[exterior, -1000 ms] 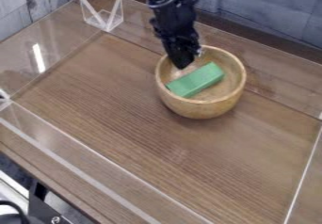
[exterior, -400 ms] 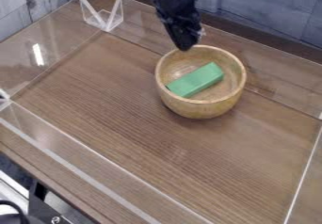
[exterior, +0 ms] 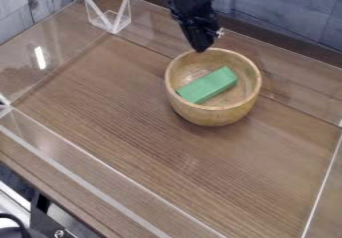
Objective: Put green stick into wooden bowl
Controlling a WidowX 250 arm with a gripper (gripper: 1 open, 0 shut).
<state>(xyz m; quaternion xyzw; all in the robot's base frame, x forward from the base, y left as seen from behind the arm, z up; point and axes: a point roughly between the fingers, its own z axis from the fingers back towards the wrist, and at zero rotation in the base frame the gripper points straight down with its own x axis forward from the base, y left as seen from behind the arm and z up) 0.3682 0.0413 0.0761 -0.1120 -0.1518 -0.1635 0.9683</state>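
The green stick (exterior: 209,84) lies flat inside the wooden bowl (exterior: 211,108), slanted across its hollow. The bowl rests on the wooden table right of centre. My black gripper (exterior: 202,45) hangs just past the bowl's far-left rim, pointing steeply down. Its fingers are together with nothing between them, and it is apart from the stick.
A clear plastic wall (exterior: 40,57) fences the table on the left and front. A small clear triangular stand (exterior: 107,16) sits at the far left corner. Bare wood tabletop (exterior: 134,132) stretches left of and in front of the bowl.
The gripper has lifted up and away from the bowl's hollow toward its far rim. The green stick stays lying in the bowl.
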